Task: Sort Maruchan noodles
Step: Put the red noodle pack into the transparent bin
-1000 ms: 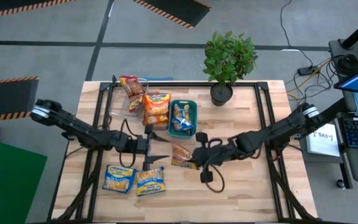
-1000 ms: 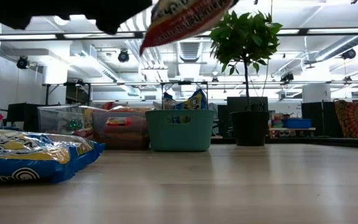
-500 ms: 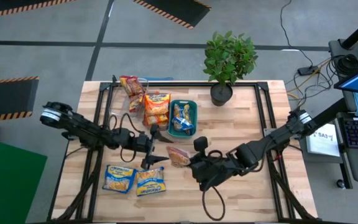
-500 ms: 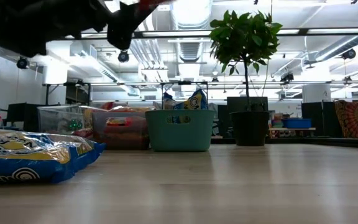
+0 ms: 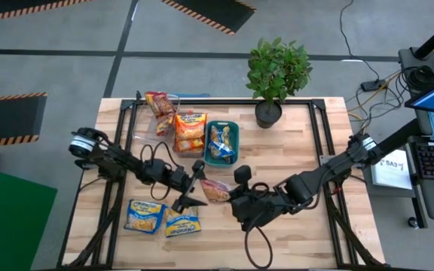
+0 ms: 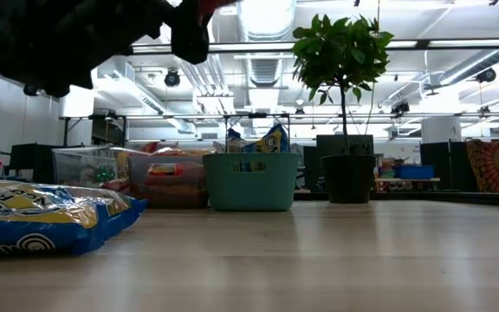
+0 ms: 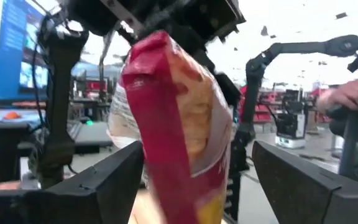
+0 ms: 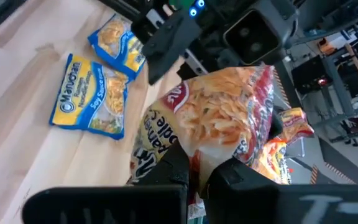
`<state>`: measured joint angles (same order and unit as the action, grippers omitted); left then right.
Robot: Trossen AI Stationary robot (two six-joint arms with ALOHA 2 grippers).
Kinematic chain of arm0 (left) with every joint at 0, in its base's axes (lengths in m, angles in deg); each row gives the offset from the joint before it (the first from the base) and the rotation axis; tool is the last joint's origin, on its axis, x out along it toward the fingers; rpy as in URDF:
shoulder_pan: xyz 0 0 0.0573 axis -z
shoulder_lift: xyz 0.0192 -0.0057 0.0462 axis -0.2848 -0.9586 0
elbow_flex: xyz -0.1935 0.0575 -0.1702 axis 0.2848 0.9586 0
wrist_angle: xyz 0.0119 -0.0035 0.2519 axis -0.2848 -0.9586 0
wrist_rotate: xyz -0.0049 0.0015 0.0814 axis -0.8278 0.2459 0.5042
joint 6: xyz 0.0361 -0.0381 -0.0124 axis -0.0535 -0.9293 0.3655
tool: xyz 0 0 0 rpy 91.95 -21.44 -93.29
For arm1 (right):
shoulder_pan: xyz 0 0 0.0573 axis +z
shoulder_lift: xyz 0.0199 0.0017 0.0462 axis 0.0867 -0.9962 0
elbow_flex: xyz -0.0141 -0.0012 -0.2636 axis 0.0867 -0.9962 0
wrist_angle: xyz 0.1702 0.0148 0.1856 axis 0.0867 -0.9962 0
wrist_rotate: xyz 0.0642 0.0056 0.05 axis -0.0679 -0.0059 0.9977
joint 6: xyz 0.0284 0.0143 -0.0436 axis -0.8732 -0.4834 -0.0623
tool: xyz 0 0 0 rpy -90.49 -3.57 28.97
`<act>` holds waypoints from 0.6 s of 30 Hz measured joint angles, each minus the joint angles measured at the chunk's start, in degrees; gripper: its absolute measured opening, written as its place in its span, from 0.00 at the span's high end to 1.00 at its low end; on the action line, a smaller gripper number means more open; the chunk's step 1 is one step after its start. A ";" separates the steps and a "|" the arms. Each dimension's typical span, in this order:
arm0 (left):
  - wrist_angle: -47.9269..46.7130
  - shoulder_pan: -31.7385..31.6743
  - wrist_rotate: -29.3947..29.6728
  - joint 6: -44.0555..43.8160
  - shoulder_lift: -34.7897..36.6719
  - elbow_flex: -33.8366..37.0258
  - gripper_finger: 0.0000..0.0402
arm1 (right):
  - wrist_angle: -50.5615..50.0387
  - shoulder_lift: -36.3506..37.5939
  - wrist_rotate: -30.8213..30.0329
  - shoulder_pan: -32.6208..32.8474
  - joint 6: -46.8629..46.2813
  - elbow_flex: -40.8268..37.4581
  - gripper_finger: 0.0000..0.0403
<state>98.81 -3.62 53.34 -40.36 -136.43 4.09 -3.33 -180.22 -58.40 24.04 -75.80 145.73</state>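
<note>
A red-and-orange noodle packet [image 5: 216, 189] hangs in the air over the table's middle, held by my right gripper [image 5: 232, 198], which is shut on it. My left gripper [image 5: 200, 188] is open; in the left wrist view its fingers stand on either side of the packet [image 7: 174, 124], and I cannot tell whether they touch it. Two blue-and-yellow packets [image 5: 144, 214] [image 5: 181, 219] lie flat on the table near its front edge. More packets sit in the clear bin [image 5: 151, 126], beside it as an orange stack [image 5: 190, 131], and in the teal bin [image 5: 221, 143]. My right gripper pinches the red-and-orange packet between its two fingers [image 8: 174, 172] at the wrapper's end nearest the wrist [image 8: 199, 160]. The fingers slant down from the table's right. The packet is lifted clear of the table and sticks out toward my left gripper.
A potted plant [image 5: 276, 71] stands at the far edge, right of the teal bin [image 6: 251, 181]. A blue-and-yellow packet [image 6: 46, 217] lies close in the low view. Bare wood lies on the table's right half [image 5: 292, 150]. A monitor and a keyboard sit beyond the right edge.
My right gripper has raised the red-and-orange packet until it left the top of the low view, drawing slightly toward the near edge. My left arm has reached toward the right, bringing its open fingers up to the packet.
</note>
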 joint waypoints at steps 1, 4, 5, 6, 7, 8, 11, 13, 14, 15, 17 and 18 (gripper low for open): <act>0.31 -0.06 0.06 -0.10 -0.10 -0.17 0.31 | -0.02 -0.21 -0.02 -0.02 0.04 0.00 0.98; -0.12 -0.07 0.17 -0.48 -0.08 -0.19 0.35 | -0.62 -0.76 0.06 -0.02 0.02 -0.01 0.98; -0.19 -0.07 0.35 -0.48 0.16 -0.17 0.37 | -0.80 -0.93 0.09 0.00 -0.01 -0.02 0.98; -0.13 -0.07 0.54 -0.48 0.31 -0.09 0.39 | -0.74 -1.08 0.04 0.00 -0.04 -0.02 0.98; -0.04 -0.07 0.79 -0.48 0.43 -0.02 0.41 | -0.76 -1.17 0.02 -0.02 -0.02 -0.02 0.98; -0.14 -0.07 1.32 -0.40 0.45 0.04 0.44 | -0.86 -1.23 0.00 -0.04 0.10 -0.02 0.98; -1.46 -0.04 3.11 0.02 0.45 0.05 0.52 | -0.91 -1.34 -0.08 -0.04 0.21 -0.02 0.98; -2.08 -0.02 3.95 0.20 0.45 0.05 0.59 | -1.19 -1.34 -0.07 -0.04 -0.35 -0.02 0.98; -2.15 -0.02 4.44 0.32 0.45 0.05 0.63 | -1.22 -1.34 -0.09 -0.04 -0.91 -0.02 0.98; -2.17 -0.02 4.73 0.49 0.45 0.05 0.66 | -1.17 -1.34 -0.11 -0.05 -1.77 -0.02 0.98; -2.19 -0.02 5.09 0.64 0.45 0.05 0.74 | -1.17 -1.34 -0.10 -0.26 -3.80 -0.02 0.96; -2.26 -0.02 5.15 0.66 0.45 0.05 0.77 | -1.20 -1.34 -0.03 -0.46 -5.03 -0.02 0.95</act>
<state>96.55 -3.64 58.50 -39.70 -135.99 4.14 -4.53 -181.56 -58.43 23.58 -80.83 145.71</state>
